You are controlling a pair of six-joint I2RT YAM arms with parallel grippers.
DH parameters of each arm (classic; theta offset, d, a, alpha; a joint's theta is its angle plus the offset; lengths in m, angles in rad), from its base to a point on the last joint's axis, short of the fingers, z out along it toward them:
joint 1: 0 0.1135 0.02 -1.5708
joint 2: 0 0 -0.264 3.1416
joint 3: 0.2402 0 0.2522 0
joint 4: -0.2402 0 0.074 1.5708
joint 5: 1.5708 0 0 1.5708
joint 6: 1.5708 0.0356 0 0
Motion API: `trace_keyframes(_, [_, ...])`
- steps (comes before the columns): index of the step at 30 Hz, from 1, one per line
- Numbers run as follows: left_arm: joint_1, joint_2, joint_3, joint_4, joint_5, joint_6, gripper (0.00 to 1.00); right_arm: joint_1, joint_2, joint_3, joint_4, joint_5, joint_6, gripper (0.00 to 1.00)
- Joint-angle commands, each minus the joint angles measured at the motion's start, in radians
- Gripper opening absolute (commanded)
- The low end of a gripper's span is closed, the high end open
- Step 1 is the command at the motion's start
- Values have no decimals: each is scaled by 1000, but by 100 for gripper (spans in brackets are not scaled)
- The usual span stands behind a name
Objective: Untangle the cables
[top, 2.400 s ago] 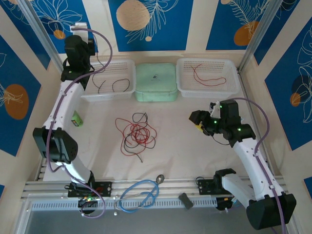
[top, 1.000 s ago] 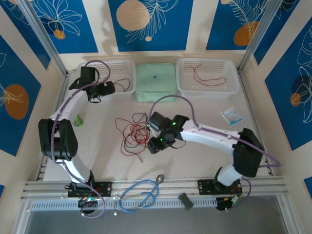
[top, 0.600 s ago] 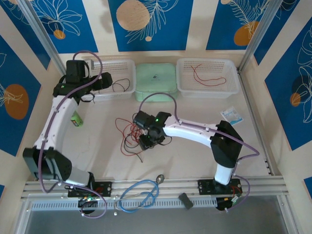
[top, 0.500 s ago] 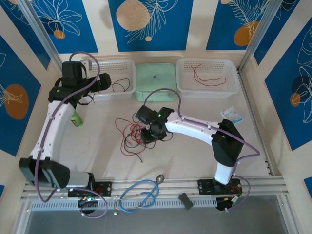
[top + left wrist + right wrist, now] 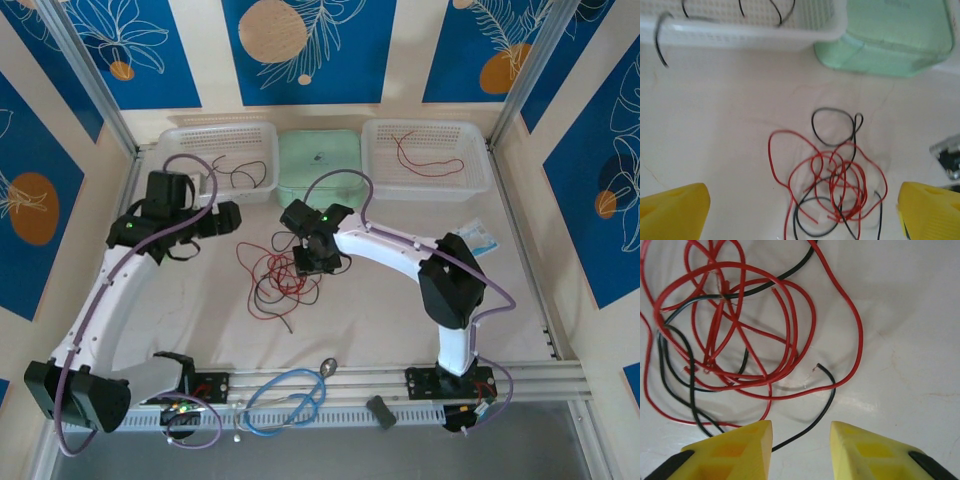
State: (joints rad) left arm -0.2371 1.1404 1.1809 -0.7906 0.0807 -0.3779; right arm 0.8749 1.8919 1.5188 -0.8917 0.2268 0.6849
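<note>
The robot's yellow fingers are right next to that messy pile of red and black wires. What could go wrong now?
The right gripper hangs open over a loose black wire, and a red loop lies close by, so it could pinch both at once. The red and black cables cross each other many times, so one pull might drag the whole tangle or tighten it.

Bright, even, diffuse light falls from overhead; shadows are pale and short. The top view is sharp. The left wrist view is soft and hazy, the basket point(image 5: 740, 32) washed out, the left fingers point(image 5: 675, 207) blurred. The right wrist view shows the cables point(image 5: 720, 315) crisp with thin soft shadows; the right fingers point(image 5: 730, 450) are slightly soft.
</note>
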Motion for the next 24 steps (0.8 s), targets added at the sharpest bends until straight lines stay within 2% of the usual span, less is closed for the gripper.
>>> trace_keyframes(1, [-39, -47, -41, -15, -6, -47, 95, -9, 25, 39, -17, 5, -24, 34])
trace_keyframes(6, [-68, -102, -95, -31, -33, -79, 94, -10, 43, 85, 14, -64, -36, 33])
trace_keyframes(12, [-78, -167, -205, -55, -29, -107, 90, -45, 96, 126, 87, -238, 33, 36])
trace_keyframes(15, [-88, -182, -276, -37, -21, -134, 84, -69, 118, 143, 143, -325, 76, 36])
trace_keyframes(20, [-105, -163, -393, 78, -12, -190, 75, -73, 183, 269, 50, -246, 43, 36])
trace_keyframes(24, [-120, -62, -443, 186, -26, -212, 71, -87, 209, 264, 31, -221, 45, 36])
